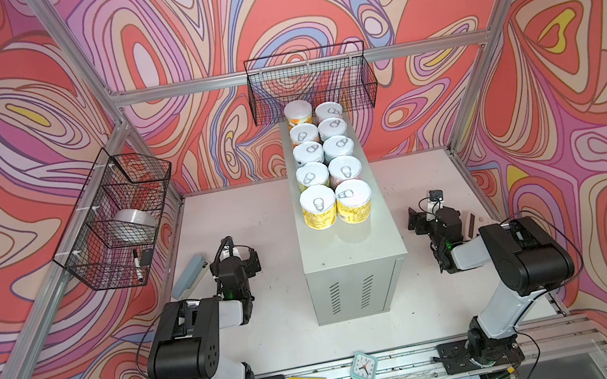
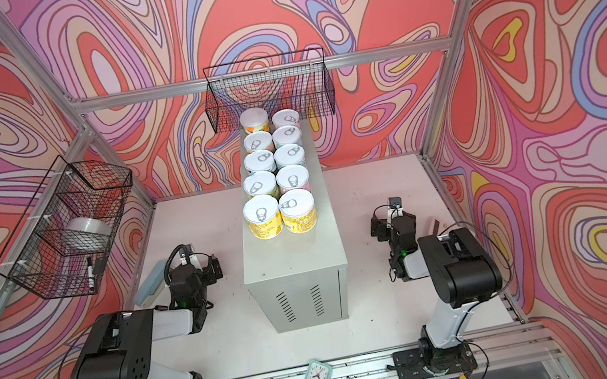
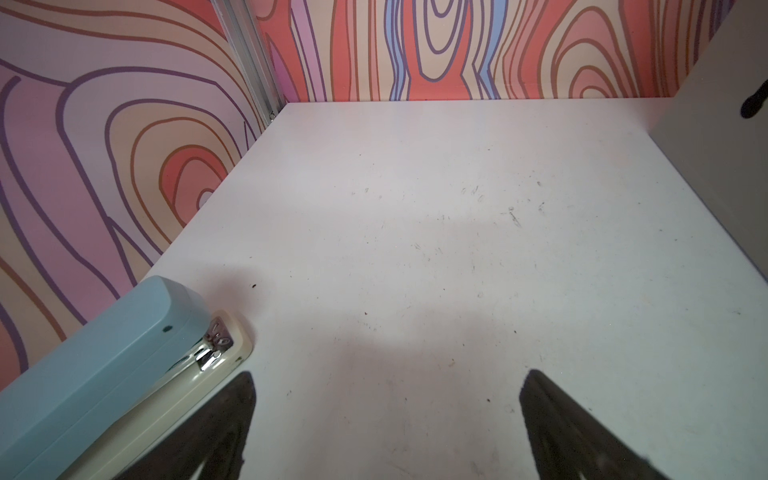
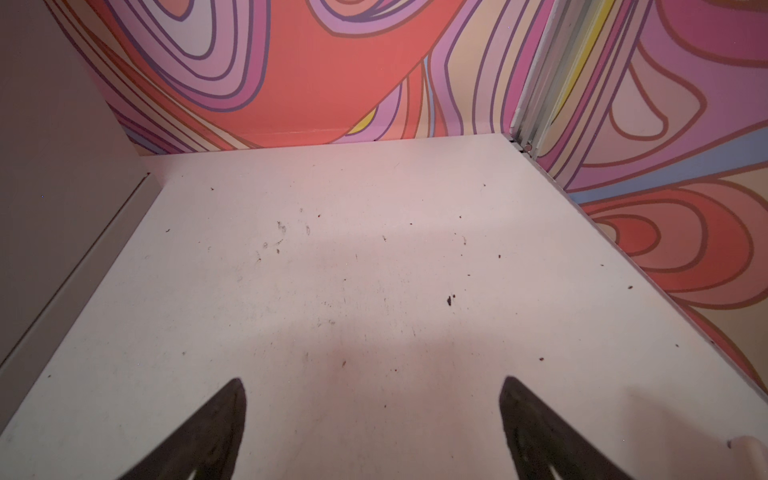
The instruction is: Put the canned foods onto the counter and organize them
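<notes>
Toward the far edge of the counter (image 1: 350, 249), a glossy grey-green metal box, the canned foods (image 1: 308, 153), short paper-labelled cylinders with silvery lids, stand in two rows of five, so the left gripper (image 3: 388, 380) and right gripper (image 4: 372, 384), each with jaws spread and empty, should avoid nudging them.
</notes>
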Robot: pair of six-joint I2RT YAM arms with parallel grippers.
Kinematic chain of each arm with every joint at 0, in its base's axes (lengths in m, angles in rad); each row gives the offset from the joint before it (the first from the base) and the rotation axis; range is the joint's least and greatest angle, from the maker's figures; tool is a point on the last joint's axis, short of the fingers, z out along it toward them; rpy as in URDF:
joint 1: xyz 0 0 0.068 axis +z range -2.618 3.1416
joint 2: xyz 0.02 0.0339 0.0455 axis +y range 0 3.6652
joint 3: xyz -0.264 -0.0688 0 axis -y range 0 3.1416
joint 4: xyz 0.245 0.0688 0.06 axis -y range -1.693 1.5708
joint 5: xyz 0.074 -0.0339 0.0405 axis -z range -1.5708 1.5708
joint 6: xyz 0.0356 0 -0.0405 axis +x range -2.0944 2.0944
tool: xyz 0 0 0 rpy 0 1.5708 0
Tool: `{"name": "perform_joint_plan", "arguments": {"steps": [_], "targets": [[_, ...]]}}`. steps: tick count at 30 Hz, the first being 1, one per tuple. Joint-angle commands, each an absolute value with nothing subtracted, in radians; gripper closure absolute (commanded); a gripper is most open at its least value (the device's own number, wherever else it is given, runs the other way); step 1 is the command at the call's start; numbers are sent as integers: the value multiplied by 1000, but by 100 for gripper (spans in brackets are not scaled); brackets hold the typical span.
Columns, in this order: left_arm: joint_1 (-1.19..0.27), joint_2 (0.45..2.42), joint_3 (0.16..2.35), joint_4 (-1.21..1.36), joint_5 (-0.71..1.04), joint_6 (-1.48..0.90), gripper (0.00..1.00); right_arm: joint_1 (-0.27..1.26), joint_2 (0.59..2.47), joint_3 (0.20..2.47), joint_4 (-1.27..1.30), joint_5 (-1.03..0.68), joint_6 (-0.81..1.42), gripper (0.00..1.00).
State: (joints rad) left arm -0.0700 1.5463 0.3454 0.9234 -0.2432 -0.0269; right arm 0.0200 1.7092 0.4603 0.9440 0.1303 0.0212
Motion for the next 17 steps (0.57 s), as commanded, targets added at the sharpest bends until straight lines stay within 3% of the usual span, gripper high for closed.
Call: {"name": "perform_joint_plan", "arguments": {"steps": [1, 17], "targets": [[-63, 1549, 362, 931, -247, -22, 0, 17, 1715, 471, 951, 123, 31, 2], [-26, 1541, 373, 896, -174, -47, 0, 14, 1715, 476, 943, 116, 35, 2]]}}
